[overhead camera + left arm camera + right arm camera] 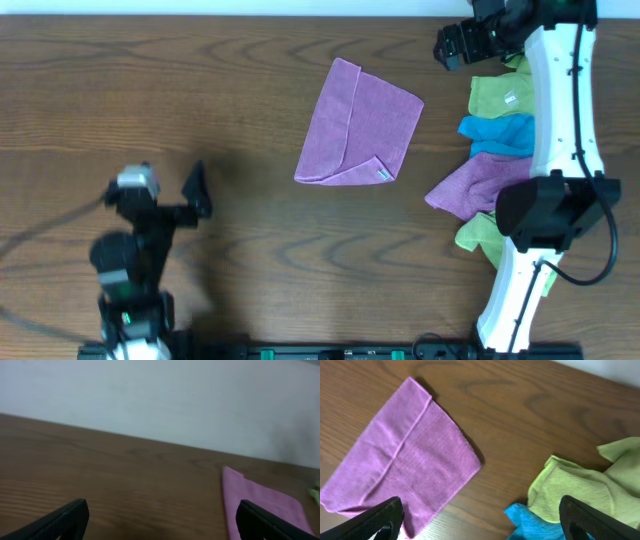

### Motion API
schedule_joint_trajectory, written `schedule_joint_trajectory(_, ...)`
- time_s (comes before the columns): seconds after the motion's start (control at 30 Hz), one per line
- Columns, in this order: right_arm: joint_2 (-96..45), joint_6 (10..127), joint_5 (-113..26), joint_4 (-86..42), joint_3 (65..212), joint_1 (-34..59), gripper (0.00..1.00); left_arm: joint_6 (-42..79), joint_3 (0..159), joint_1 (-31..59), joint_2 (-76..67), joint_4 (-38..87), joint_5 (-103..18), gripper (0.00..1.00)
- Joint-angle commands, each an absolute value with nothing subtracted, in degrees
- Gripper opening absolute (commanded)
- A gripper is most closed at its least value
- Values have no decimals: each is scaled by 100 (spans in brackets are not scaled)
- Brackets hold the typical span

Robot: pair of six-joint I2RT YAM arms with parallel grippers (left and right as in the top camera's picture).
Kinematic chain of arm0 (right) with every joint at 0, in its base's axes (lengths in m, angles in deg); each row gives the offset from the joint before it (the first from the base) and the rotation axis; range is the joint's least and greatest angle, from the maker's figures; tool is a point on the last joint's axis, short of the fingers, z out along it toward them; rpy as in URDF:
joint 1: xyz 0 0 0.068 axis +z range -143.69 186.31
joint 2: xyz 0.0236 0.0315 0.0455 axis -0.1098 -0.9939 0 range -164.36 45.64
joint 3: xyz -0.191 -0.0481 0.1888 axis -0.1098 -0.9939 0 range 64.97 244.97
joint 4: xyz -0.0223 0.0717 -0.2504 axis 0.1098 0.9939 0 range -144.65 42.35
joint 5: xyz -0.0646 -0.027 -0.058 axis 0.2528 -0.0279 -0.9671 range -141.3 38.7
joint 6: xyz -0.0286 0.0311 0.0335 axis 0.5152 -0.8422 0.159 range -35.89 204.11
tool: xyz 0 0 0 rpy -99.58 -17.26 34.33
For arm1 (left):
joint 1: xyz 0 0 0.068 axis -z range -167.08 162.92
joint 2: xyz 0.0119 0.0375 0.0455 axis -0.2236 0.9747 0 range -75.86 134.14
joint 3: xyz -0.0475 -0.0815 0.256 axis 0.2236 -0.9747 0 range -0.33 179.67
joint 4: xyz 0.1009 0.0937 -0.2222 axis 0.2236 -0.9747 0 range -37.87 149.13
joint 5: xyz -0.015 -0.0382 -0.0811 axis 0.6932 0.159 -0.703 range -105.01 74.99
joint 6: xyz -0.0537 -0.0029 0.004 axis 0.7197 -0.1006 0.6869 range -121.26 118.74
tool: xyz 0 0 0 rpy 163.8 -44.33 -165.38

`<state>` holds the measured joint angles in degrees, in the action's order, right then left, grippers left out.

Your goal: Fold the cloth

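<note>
- The cloth, purple-magenta, lies flat on the wooden table, a little right of the middle and toward the far edge.
- It is folded over, with one layer on another and a straight fold line running along its length.
- A small white tag shows at its near right corner.
- Just to the cloth's right, apart from it, is a loose heap: a lime-green cloth, a blue cloth, a bunched purple cloth and another green cloth nearest the front.
- The right gripper hangs over the far edge, beside the heap's top end, jaws spread wide and holding nothing.
- The left gripper is well apart from the cloth, off to its left and nearer the front, jaws also spread wide and empty.
</note>
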<state>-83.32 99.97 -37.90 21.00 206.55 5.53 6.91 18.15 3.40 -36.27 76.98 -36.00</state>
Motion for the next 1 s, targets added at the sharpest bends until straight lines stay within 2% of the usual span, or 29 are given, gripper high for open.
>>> schedule_joint_trajectory(0.0,-8324,9503,-3558,2142,20650,579,99,498,2989,360,-2311,7711,-4520,95)
schedule_joint_trajectory(0.13,-8190,9144,-3433,2227,20650,579,99,41,4497,416,-488,7287,-5358,95)
schedule_joint_trajectory(0.27,-7880,9055,-3453,2459,20650,584,99,-610,6154,867,1081,6349,-5565,95)
schedule_joint_trajectory(0.33,-7639,8950,-3602,2553,20650,575,99,-1252,7015,1304,1737,5691,-5408,95)
schedule_joint_trajectory(0.47,-7253,8696,-3951,2658,20650,557,99,-2221,8344,2167,2747,4767,-4219,95)
schedule_joint_trajectory(0.7,-6951,8670,-4174,2754,20650,544,99,-3043,9347,3304,4080,4771,-2792,95)
schedule_joint_trajectory(0.83,-6898,8786,-4297,2640,20650,503,99,-2925,9356,3509,4334,5062,-2918,95)
schedule_joint_trajectory(0.97,-6898,8963,-4294,2559,20650,444,99,-2382,9356,3649,4434,4970,-3659,95)
